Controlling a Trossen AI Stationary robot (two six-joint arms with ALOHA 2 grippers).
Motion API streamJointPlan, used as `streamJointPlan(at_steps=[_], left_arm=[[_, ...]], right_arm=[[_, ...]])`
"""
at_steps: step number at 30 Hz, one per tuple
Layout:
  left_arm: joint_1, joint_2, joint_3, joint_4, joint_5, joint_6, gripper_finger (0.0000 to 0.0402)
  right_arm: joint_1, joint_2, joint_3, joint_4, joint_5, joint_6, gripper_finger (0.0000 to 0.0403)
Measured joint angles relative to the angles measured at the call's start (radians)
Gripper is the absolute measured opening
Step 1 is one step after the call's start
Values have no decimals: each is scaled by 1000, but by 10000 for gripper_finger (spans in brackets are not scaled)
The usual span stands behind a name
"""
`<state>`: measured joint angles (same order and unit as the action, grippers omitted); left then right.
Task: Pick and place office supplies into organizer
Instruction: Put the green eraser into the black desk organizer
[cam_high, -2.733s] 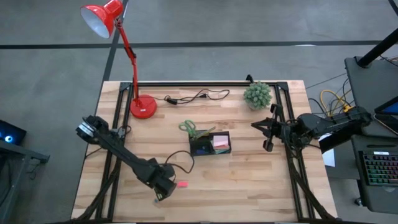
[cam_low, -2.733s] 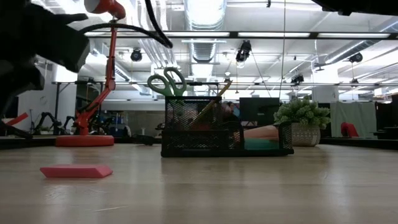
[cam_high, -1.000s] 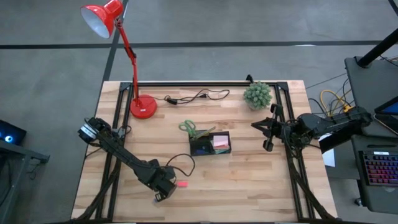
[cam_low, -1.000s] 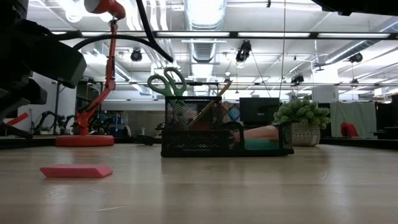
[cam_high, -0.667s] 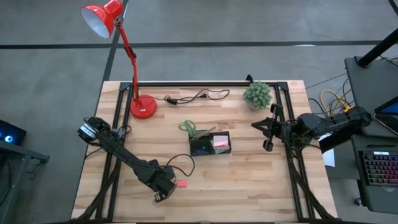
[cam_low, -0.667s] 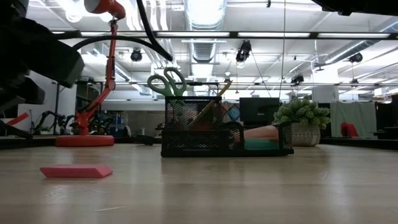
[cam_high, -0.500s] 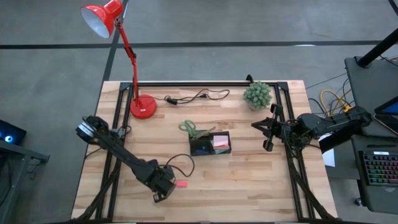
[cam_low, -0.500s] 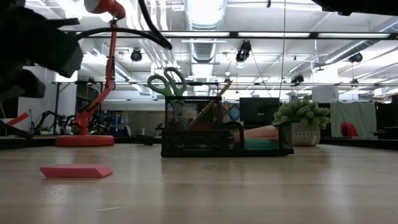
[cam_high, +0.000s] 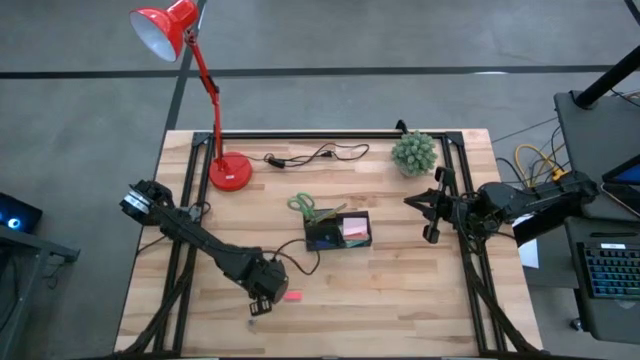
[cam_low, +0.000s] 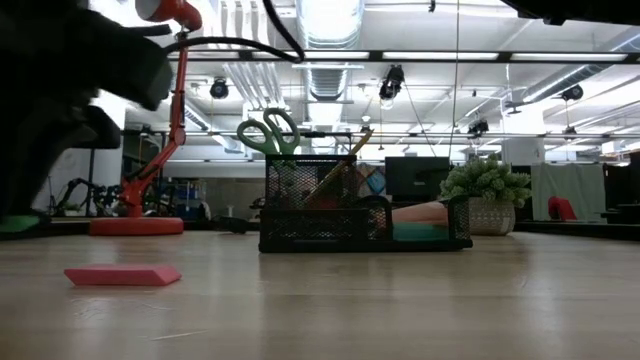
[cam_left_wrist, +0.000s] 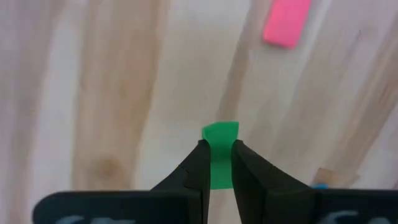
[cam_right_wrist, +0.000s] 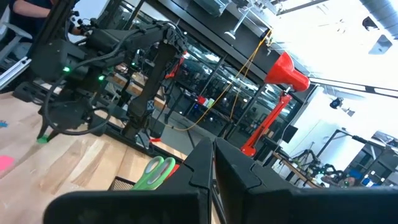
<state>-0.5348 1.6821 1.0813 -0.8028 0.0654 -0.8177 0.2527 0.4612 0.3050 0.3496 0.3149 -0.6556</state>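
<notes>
My left gripper (cam_left_wrist: 219, 149) hangs over the table's near left part (cam_high: 258, 306), shut on a tiny green piece (cam_left_wrist: 219, 163) that also shows in the low view (cam_low: 18, 224). A flat pink piece (cam_high: 293, 296) lies on the wood just right of it (cam_low: 122, 274). The black mesh organizer (cam_high: 338, 232) stands mid-table. Green-handled scissors (cam_high: 305, 208) and a pencil stick out of one compartment, and a pink sticky-note pad (cam_high: 354, 228) lies in the other. My right gripper (cam_high: 432, 215) waits shut at the table's right side. My left gripper pinches the green piece between its two fingers, with the piece's free end (cam_left_wrist: 221, 132) sticking out past the fingertips (cam_left_wrist: 201, 155). The fingers slant down from above. The piece is lifted clear of the table.
A red desk lamp stands with its round base (cam_high: 230, 173) at the far left, and a black cable (cam_high: 315, 155) lies beside it. A small potted plant (cam_high: 414, 152) stands far right. A tiny blue piece (cam_left_wrist: 318, 185) lies near my left gripper. Bare wood lies between the organizer and the near edge.
My left gripper has shifted slightly toward the organizer. The green piece between its fingers has come up clear of the table. The pink piece has stayed where it was.
</notes>
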Motion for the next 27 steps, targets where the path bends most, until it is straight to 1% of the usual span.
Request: streamJointPlan(at_steps=[7, 16, 19, 23, 27], left_arm=[[83, -28, 20, 1, -72, 217, 29], [218, -43, 121, 28, -195, 558, 29], [271, -44, 129, 132, -225, 679, 29], [329, -44, 126, 277, -230, 829, 29], [366, -44, 124, 349, -228, 911, 29]], right_arm=[[0, 0, 0, 0, 0, 0, 8], [0, 0, 0, 0, 0, 0, 8], [0, 0, 0, -1, 0, 0, 8], [0, 0, 0, -1, 0, 1, 8], [0, 0, 0, -1, 0, 26, 8]])
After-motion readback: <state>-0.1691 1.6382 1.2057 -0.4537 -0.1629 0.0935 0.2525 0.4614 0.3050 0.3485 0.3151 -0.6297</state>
